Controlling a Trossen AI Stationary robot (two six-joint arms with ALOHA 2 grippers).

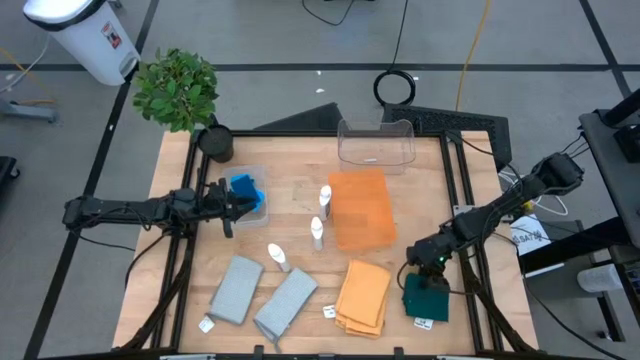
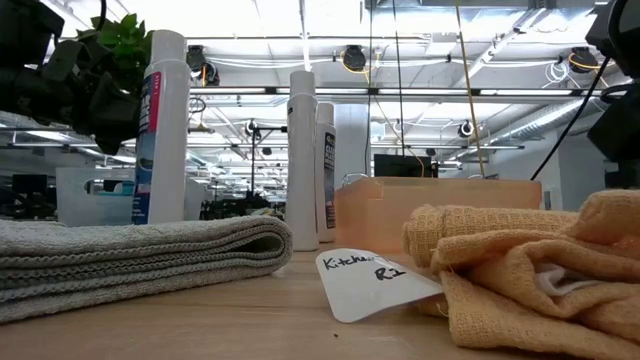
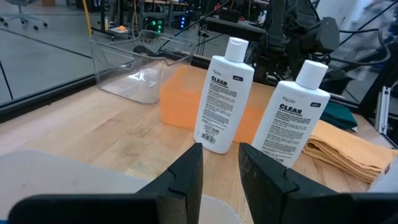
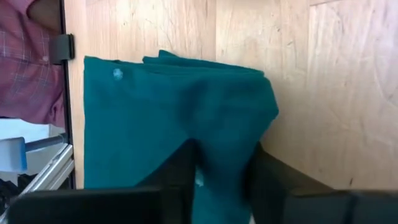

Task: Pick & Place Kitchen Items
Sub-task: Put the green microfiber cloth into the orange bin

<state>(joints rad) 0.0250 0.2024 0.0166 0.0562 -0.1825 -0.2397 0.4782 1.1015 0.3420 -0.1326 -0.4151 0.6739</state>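
right gripper (image 4: pixel 221 180): clenched on dark green cloth (image 4: pixel 174 118) directly beneath it | left gripper (image 3: pixel 221 171): nearly closed, holding nothing, white bottles (image 3: pixel 221 102) just ahead

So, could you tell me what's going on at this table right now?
The right gripper is down on the folded dark green cloth at the table's near right corner, its fingers pinching a fold of it. The left gripper waits by the clear bin holding blue sponges. Three white bottles, two grey cloths and an orange cloth lie out on the table, with the orange tray bare.
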